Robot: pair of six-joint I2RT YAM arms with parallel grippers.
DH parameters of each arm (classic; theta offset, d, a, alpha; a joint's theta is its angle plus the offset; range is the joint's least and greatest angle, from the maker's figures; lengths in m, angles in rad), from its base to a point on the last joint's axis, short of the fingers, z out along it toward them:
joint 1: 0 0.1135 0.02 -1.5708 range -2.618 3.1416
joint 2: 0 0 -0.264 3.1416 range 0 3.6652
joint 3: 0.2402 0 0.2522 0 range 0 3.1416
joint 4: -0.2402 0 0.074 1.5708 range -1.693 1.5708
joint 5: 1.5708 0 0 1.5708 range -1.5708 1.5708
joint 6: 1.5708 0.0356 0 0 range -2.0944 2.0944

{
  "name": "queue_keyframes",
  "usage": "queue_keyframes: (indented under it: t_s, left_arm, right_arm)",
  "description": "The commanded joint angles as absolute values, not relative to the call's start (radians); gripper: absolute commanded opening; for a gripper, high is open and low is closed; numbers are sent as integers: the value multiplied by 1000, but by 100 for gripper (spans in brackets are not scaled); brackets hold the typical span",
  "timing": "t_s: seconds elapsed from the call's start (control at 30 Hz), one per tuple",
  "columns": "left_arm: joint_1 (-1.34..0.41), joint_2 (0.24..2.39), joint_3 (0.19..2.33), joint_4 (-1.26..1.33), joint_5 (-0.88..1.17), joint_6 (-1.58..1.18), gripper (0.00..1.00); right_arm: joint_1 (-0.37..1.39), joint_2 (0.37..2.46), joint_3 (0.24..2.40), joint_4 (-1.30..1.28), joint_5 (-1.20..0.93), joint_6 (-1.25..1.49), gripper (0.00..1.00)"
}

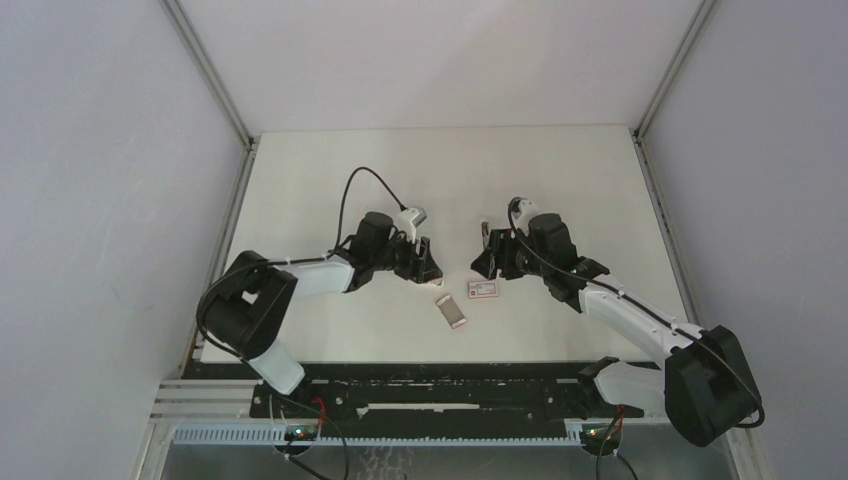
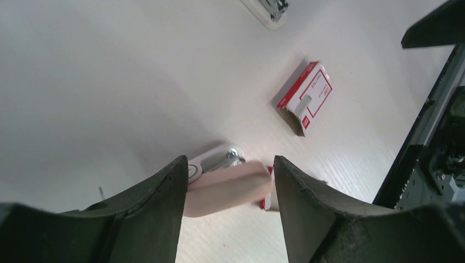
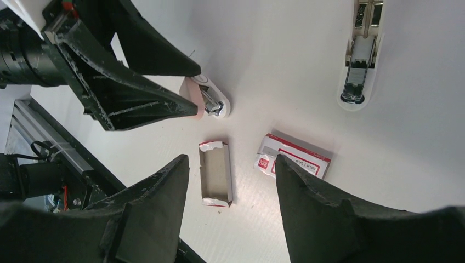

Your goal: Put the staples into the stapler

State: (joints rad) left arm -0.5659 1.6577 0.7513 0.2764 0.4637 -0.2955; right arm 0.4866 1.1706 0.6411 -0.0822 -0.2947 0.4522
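Note:
A small pink stapler [image 2: 227,185] lies on the table with its pink lid raised off the white base and metal channel. My left gripper [image 2: 230,164] is open, low over it, one finger on each side of the lid; a gap shows at the right finger. The stapler also shows in the right wrist view [image 3: 211,101], at the left fingertips [image 3: 189,107]. The red-and-white carton sleeve [image 3: 293,156] and its slid-out tray [image 3: 215,174] lie apart; the tray looks empty. I see no staple strips. My right gripper [image 3: 231,161] is open and empty above both.
A second, white mini stapler [image 3: 359,66] lies open farther back, by the right gripper; only its tip shows in the left wrist view [image 2: 268,8]. In the top view the sleeve [image 1: 484,289] and tray [image 1: 452,310] sit between the two grippers. The black rail [image 2: 433,137] runs along the near edge.

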Motion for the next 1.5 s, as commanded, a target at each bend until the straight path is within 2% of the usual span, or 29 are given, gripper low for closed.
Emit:
queue_keyframes:
  t_s: [0.0, 0.43, 0.77, 1.03, 1.33, 1.47]
  left_arm:
    - [-561, 1590, 691, 253, 491, -289, 63]
    - [-561, 1529, 616, 237, 444, -238, 64]
    - [-629, 1451, 584, 234, 246, -191, 66]
    - [-704, 1510, 633, 180, 111, -177, 66]
    - [-736, 1523, 649, 152, -11, -169, 53]
    - [-740, 1545, 666, 146, 3, -164, 54]
  right_arm:
    - [482, 1133, 639, -73, -294, 445, 59]
    - [477, 1084, 630, -93, -294, 442, 59]
    - [475, 1064, 627, -94, -256, 453, 59]
    - [472, 1058, 626, -103, -225, 457, 59]
    - [466, 1051, 613, -94, -208, 468, 59]
    - [464, 1051, 611, -95, -206, 468, 58]
